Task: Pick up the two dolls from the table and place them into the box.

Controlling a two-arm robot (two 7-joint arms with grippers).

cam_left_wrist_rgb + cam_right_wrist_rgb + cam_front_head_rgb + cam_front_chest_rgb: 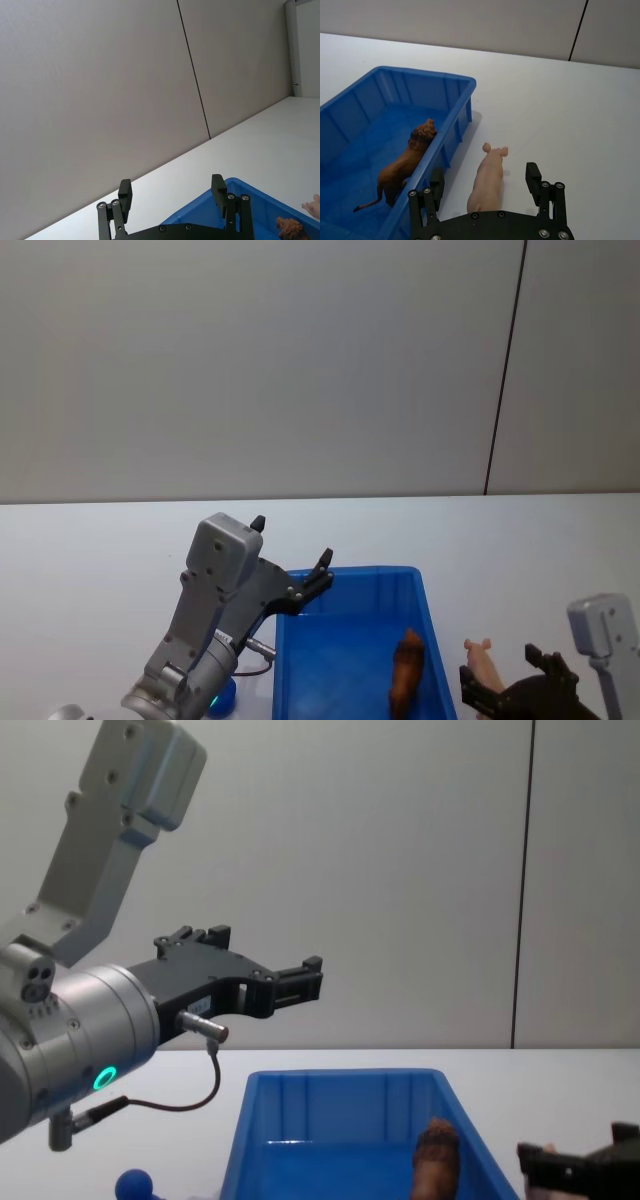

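The reddish-brown lion doll (pixel 407 672) (pixel 409 161) (pixel 435 1155) (pixel 289 227) lies inside the blue box (pixel 345 575) (pixel 367 105) (pixel 340 1082) (pixel 250 192). The pale pink pig doll (pixel 481 656) (pixel 489 172) lies on the white table (pixel 100 540) just right of the box. My right gripper (pixel 500 672) (pixel 485 180) (pixel 575 1160) is open, its fingers (pixel 534 176) straddling the pig's rear without touching it. My left gripper (pixel 318 575) (pixel 171 192) (pixel 305 975) hangs open and empty above the box's far left corner.
A small blue knob (pixel 222 695) (pixel 133 1185) sits on the table left of the box, under my left arm. A plain grey wall with a dark vertical seam (pixel 505 370) stands behind the table. Bare tabletop (pixel 560 100) stretches to the right of the pig.
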